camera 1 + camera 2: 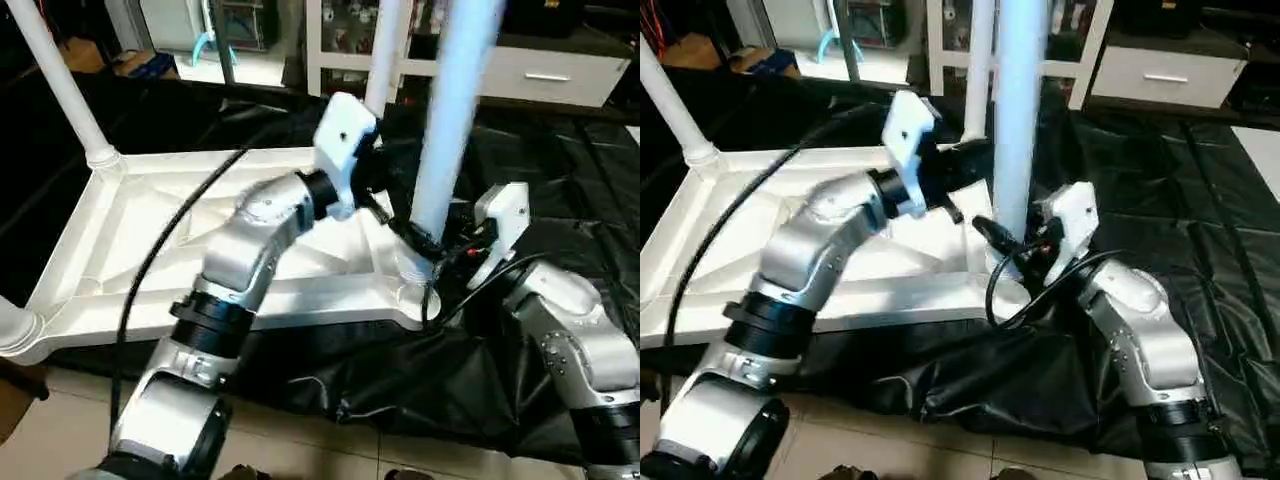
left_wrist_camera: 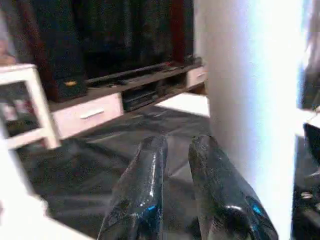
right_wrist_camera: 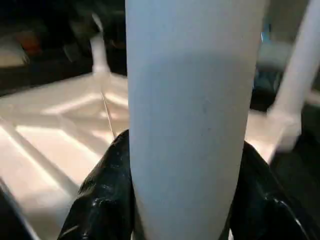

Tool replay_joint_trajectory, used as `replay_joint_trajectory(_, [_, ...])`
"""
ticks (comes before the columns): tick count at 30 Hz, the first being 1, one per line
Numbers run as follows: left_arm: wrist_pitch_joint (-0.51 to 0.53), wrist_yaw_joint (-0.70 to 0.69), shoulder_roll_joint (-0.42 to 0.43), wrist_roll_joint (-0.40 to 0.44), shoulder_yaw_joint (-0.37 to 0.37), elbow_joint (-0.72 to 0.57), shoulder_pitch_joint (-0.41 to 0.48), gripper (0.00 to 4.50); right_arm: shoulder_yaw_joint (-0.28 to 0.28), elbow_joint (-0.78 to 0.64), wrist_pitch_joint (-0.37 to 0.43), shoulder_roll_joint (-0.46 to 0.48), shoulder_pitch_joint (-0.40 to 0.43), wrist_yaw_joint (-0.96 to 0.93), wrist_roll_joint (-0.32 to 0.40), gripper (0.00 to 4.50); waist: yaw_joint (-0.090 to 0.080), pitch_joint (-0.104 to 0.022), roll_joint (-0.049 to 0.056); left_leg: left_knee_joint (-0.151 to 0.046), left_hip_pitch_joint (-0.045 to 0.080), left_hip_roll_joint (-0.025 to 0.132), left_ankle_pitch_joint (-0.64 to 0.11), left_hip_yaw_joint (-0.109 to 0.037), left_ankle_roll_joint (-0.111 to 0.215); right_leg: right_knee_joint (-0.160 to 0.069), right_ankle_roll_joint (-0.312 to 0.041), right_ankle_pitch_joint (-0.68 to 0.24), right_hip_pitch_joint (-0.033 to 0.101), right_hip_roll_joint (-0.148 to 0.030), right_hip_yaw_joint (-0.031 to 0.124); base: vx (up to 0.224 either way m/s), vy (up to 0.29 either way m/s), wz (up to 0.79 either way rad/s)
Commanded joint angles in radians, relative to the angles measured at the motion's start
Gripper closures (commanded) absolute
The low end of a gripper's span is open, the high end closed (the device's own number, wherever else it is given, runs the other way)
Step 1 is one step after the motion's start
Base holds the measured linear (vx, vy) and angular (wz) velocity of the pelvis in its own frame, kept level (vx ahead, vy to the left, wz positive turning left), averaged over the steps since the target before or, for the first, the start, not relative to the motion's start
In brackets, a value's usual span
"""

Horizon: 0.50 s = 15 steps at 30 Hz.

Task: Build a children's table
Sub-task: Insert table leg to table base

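Note:
The children's table top [image 1: 130, 220] lies upside down on a black sheet, ribs facing up. White legs stand in the far left corner [image 1: 60, 80], the near left corner [image 1: 10, 330] and the far right corner [image 1: 380, 50]. Another leg [image 1: 450, 120] stands upright in the near right corner socket [image 1: 415, 290]. My right gripper [image 1: 425, 240] is shut on this leg just above the socket, with a finger [image 3: 107, 190] on each side of the tube. My left gripper [image 2: 175, 145] hangs higher up beside the same leg, its fingers [image 2: 145, 170] slightly apart with nothing between them.
The black sheet [image 1: 560, 170] covers the floor under and to the right of the top. A white glass-door cabinet [image 1: 340, 40] and a white drawer unit [image 1: 550, 70] stand behind. A black cable [image 1: 160, 250] runs over my left arm. Tiled floor [image 1: 60, 420] lies in front.

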Motion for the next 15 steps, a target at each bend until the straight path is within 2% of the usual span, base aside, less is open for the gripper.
replay_joint_trajectory(1, [-0.018, 0.021, 0.030, 0.036, 0.020, 0.016, 0.006, 3.50, -0.025, -0.004, 0.011, 0.000, 0.001, -0.002, 0.008, 2.66, -0.001, -0.076, -0.017, -0.066, 0.022, -0.001, -0.176, 0.003, 0.091, -0.053, -0.238, -0.123, 0.051, 0.019, -0.005, 0.000, 0.000, 0.00])
replay_joint_trajectory(4, [-0.022, 0.053, 0.097, 0.053, 0.034, 0.041, 0.019, 3.50, -0.058, -0.005, 0.035, 0.001, 0.002, 0.007, 0.057, 2.66, -0.001, -0.077, -0.013, -0.067, 0.022, -0.002, -0.174, 0.001, 0.091, -0.049, -0.230, -0.113, 0.051, 0.019, -0.006, 0.000, 0.000, 0.00])
replay_joint_trajectory(5, [-0.036, 0.055, 0.127, 0.067, 0.034, 0.053, 0.028, 3.50, -0.084, -0.013, 0.064, 0.004, -0.003, 0.012, 0.105, 2.66, -0.002, -0.076, -0.020, -0.066, 0.022, -0.002, -0.167, 0.003, 0.094, -0.049, -0.234, -0.099, 0.049, 0.020, -0.006, 0.000, 0.000, 0.00])
replay_joint_trajectory(7, [-0.066, 0.048, 0.174, 0.099, 0.035, 0.079, 0.043, 3.50, -0.133, -0.027, 0.134, 0.006, -0.015, 0.025, 0.202, 2.66, 0.000, -0.078, -0.013, -0.066, 0.024, -0.002, -0.153, 0.001, 0.106, -0.046, -0.242, -0.080, 0.050, 0.020, -0.006, 0.000, 0.000, 0.00])
replay_joint_trajectory(9, [-0.148, -0.020, 0.251, 0.152, 0.004, 0.110, 0.079, 3.50, -0.186, -0.057, 0.269, -0.026, -0.026, 0.099, 0.367, 2.66, 0.000, -0.079, -0.011, -0.066, 0.024, -0.002, -0.135, -0.002, 0.123, -0.042, -0.247, -0.046, 0.053, 0.021, -0.007, 0.000, 0.000, 0.00])
replay_joint_trajectory(10, [-0.148, -0.020, 0.251, 0.152, 0.004, 0.110, 0.079, 3.50, -0.186, -0.057, 0.269, -0.026, -0.026, 0.099, 0.367, 2.66, 0.001, -0.079, -0.009, -0.066, 0.025, -0.001, -0.130, -0.001, 0.125, -0.041, -0.250, -0.034, 0.053, 0.021, -0.007, 0.000, 0.000, 0.00])
replay_joint_trajectory(11, [-0.167, -0.058, 0.272, 0.154, -0.005, 0.109, 0.096, 3.50, -0.208, -0.063, 0.313, -0.035, -0.031, 0.119, 0.427, 2.66, 0.002, -0.079, -0.008, -0.066, 0.027, 0.000, -0.119, 0.000, 0.120, -0.039, -0.258, -0.018, 0.050, 0.021, -0.007, 0.000, 0.000, 0.00])
replay_joint_trajectory(12, [-0.170, -0.139, 0.297, 0.127, -0.022, 0.083, 0.134, 3.50, -0.256, -0.072, 0.424, -0.055, -0.037, 0.155, 0.574, 2.66, 0.005, -0.078, -0.008, -0.067, 0.030, 0.001, -0.127, 0.000, 0.122, -0.039, -0.271, -0.022, 0.050, 0.018, -0.006, 0.000, 0.000, 0.00])
replay_joint_trajectory(13, [-0.151, -0.211, 0.314, 0.094, -0.041, 0.046, 0.170, 3.50, -0.282, -0.069, 0.491, -0.074, -0.034, 0.186, 0.664, 2.66, 0.006, -0.077, -0.008, -0.069, 0.032, 0.002, -0.136, 0.002, 0.122, -0.041, -0.277, -0.029, 0.049, 0.018, -0.006, 0.000, 0.000, 0.00])
replay_joint_trajectory(14, [-0.149, -0.217, 0.316, 0.090, -0.043, 0.042, 0.174, 3.50, -0.285, -0.069, 0.497, -0.076, -0.033, 0.188, 0.672, 2.66, 0.011, -0.077, -0.010, -0.070, 0.031, 0.004, -0.137, 0.000, 0.121, -0.038, -0.286, -0.036, 0.051, 0.015, -0.006, 0.000, 0.000, 0.00])
replay_joint_trajectory(15, [-0.136, -0.260, 0.325, 0.069, -0.054, 0.019, 0.196, 3.50, -0.299, -0.067, 0.534, -0.088, -0.030, 0.206, 0.723, 2.66, 0.014, -0.074, -0.008, -0.072, 0.032, 0.006, -0.147, 0.003, 0.113, -0.040, -0.288, -0.051, 0.046, 0.015, -0.006, 0.000, 0.000, 0.00])
